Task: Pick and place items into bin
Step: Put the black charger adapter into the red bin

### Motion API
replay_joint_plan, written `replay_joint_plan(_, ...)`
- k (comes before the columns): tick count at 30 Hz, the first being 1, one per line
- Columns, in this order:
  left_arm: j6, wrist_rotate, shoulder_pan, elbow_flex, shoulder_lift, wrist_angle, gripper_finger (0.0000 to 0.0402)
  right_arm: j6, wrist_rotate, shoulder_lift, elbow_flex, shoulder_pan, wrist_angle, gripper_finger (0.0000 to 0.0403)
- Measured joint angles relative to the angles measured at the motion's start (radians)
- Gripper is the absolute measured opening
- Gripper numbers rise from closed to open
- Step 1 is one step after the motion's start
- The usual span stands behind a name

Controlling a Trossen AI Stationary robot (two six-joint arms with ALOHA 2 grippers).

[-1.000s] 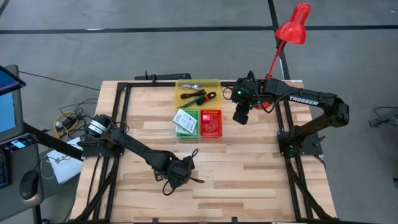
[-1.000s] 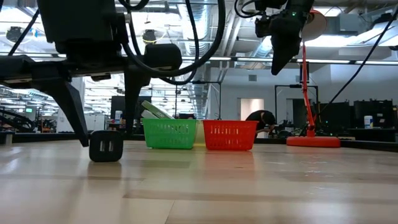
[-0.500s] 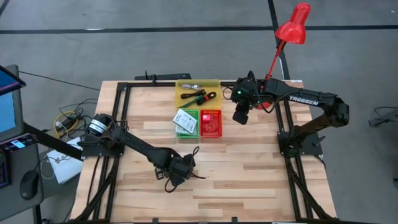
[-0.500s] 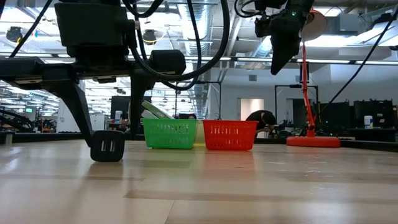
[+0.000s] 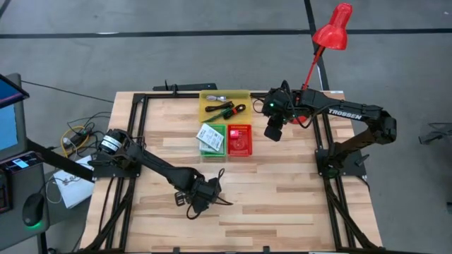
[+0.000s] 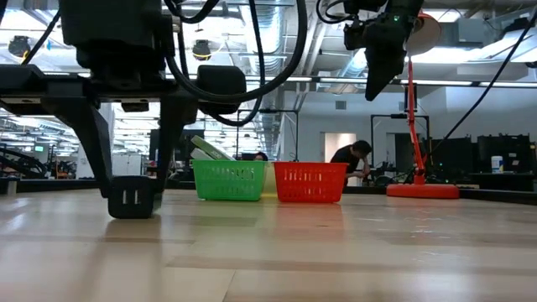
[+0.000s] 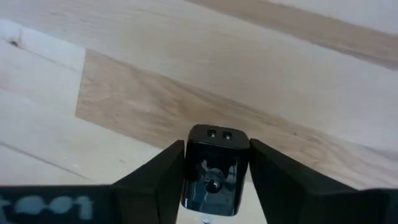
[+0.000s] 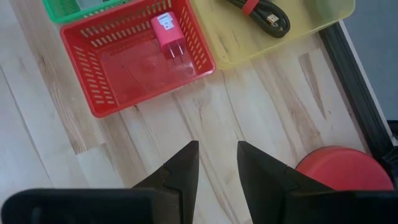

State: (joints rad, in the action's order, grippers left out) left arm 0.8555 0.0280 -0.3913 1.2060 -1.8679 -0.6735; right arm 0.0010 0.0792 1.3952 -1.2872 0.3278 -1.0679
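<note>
Black two-port charger block [image 7: 213, 167] on wooden table [image 5: 282, 197], left gripper [image 7: 214, 171] straddling it; right gripper [image 8: 214, 163] raised, narrowly parted, empty.

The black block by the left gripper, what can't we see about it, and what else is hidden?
- Black block: high view, the left gripper covers it; left wrist view, its near end is just inside the edge.
- Green basket: low view, its wall hides most of what is inside.
- Red basket: right wrist view, the pink plug is clear; in the high view it is too small to tell.
</note>
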Motion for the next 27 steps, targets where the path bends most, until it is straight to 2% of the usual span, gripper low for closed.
replay_joint_plan(5,0.000,0.013,0.013,0.001,0.000,0.001,0.0130,0.000,0.000,0.000,0.000,0.000,0.000,0.0104)
replay_joint_plan(11,0.000,-0.007,0.029,0.001,0.000,0.004,0.0130,0.000,0.000,0.000,0.000,0.000,0.000,0.0104)
replay_joint_plan(18,0.023,-0.181,0.029,0.018,0.000,0.002,0.0126,-0.005,0.000,0.000,0.000,0.000,-0.005,0.0104)
replay_joint_plan(23,0.075,-0.315,0.033,0.070,0.000,0.003,0.0127,-0.008,0.000,0.000,0.000,0.000,-0.021,0.0104)
replay_joint_plan(27,0.103,-0.382,0.059,0.124,0.002,0.006,0.0127,-0.008,0.000,0.000,0.000,0.000,-0.039,0.0104)
